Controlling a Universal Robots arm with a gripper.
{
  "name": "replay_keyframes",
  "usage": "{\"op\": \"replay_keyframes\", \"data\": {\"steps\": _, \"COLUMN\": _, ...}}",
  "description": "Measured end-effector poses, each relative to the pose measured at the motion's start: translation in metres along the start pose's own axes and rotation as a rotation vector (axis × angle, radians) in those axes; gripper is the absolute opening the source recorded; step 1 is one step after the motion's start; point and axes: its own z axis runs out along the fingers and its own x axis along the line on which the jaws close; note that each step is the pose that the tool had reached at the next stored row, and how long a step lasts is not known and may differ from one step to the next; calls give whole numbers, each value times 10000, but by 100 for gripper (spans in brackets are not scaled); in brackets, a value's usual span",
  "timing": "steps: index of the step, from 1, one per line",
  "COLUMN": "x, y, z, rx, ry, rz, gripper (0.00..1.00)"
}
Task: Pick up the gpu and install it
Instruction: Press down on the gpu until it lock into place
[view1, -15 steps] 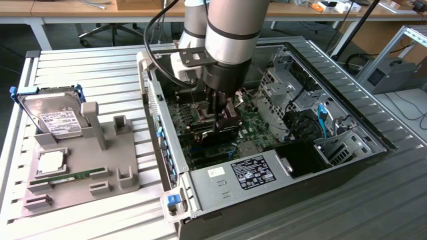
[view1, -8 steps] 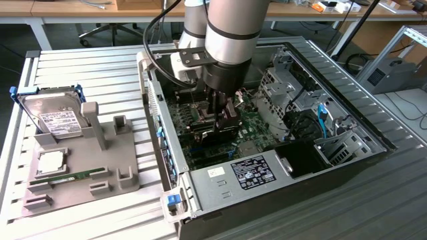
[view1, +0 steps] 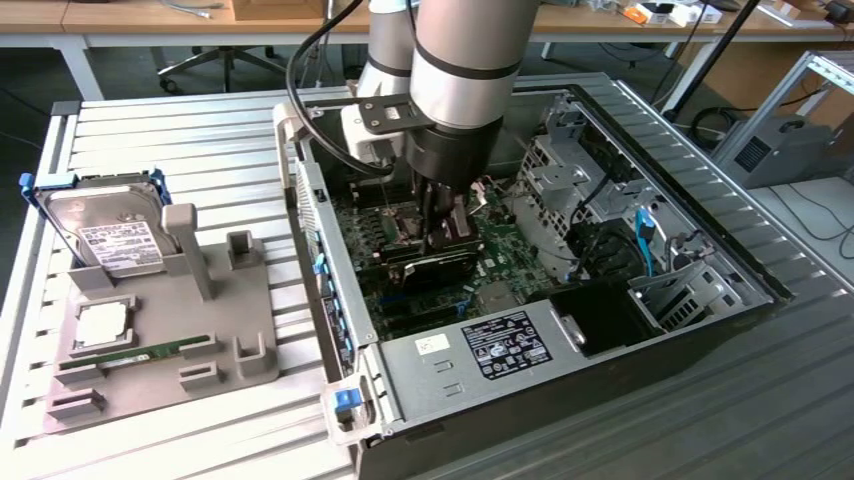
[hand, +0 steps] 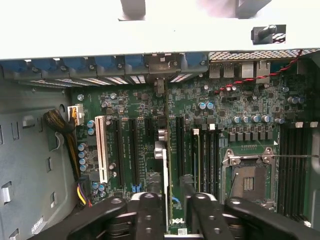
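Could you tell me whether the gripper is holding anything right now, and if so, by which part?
Not yet; the gripper is closing on the gpu's upper edge, the gpu, standing on edge over the motherboard.

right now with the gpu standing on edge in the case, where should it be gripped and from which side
Grip the gpu across its two flat faces at the middle of its upper long edge, coming straight down from above. It is thin and upright over the board, so that edge alone is free, and the case walls block a sideways approach. The gripper is lined up this way.

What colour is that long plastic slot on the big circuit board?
White slot, seen best in the wrist view, on the green motherboard.
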Motion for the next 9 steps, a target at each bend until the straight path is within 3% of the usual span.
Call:
{"op": "replay_keyframes", "data": {"steps": 2, "x": 0, "y": 0, "z": 0, "rx": 0, "ry": 0, "rz": 0, "gripper": 26}}
{"op": "replay_keyframes", "data": {"steps": 3, "x": 0, "y": 0, "z": 0, "rx": 0, "ry": 0, "rz": 0, "gripper": 14}}
{"op": "replay_keyframes", "data": {"steps": 4, "x": 0, "y": 0, "z": 0, "rx": 0, "ry": 0, "rz": 0, "gripper": 11}}
{"op": "replay_keyframes", "data": {"steps": 9, "x": 0, "y": 0, "z": 0, "rx": 0, "ry": 0, "rz": 0, "gripper": 11}}
